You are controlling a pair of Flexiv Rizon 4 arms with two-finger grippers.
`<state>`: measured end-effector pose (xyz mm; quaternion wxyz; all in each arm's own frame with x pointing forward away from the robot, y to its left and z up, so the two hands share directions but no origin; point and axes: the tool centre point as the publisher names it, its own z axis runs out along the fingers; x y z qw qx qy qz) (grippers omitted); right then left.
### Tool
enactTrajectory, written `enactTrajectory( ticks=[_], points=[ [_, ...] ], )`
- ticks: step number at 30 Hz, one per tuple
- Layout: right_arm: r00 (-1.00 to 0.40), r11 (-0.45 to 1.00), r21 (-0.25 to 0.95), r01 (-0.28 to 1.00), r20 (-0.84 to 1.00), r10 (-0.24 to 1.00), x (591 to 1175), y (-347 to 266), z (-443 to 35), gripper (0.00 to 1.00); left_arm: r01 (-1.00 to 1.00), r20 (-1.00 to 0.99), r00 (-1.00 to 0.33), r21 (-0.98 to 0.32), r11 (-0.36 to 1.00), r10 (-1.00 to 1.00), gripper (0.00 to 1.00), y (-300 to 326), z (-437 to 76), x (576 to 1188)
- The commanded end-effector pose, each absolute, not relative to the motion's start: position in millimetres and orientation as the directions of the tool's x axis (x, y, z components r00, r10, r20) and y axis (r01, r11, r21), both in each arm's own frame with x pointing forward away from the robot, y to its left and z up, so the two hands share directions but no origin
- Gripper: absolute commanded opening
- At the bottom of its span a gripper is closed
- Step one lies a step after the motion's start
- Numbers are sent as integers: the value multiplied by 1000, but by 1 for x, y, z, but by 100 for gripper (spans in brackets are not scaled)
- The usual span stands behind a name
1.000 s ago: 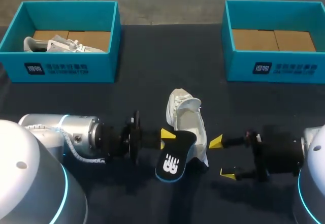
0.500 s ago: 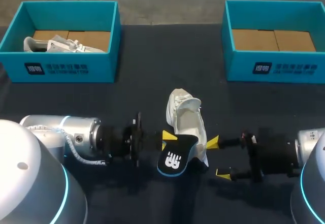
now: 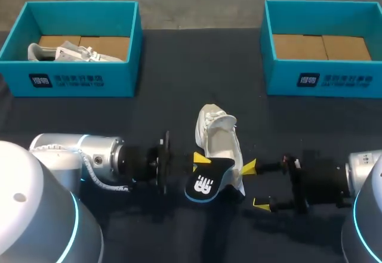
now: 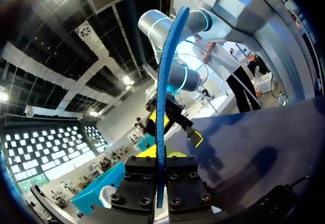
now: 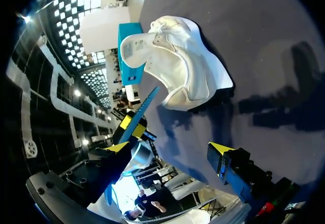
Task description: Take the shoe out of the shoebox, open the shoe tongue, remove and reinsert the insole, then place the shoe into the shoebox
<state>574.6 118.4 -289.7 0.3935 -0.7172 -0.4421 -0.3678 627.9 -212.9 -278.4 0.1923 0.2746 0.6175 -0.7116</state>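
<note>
While left end effector (image 3: 200, 164) grips insole (image 3: 206, 183), right end effector (image 3: 255, 185) gapes beside shoe (image 3: 218, 138).

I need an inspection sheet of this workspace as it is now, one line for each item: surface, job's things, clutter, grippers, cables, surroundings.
Surface: dark table, flat.
Job's things: white shoe lies on the table near the middle; insole is out of it; left shoebox holds a second shoe; right shoebox holds only cardboard.
Clutter: nothing seen.
Grippers: left gripper shut on the insole; right gripper open, beside the white shoe.
Cables: pale cable loops along the left arm's wrist.
Surroundings: nothing seen reaching over the table.
</note>
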Motion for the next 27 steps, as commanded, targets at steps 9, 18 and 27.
enactTrajectory(
  ticks=[9, 18, 27],
  points=[
    [339, -302, -238, 923, 875, 346, 574, 119, -289, 100, 624, -642, -762, -763, -169, 82, 0, -230, -285, 638],
    [339, -302, -238, 923, 875, 346, 574, 119, -289, 100, 596, -612, -786, -786, -163, 80, 0, -235, -290, 642],
    [339, -302, -238, 923, 875, 346, 574, 119, -289, 100, 573, -589, -804, -804, -158, 83, 0, -235, -297, 646]
  ],
)
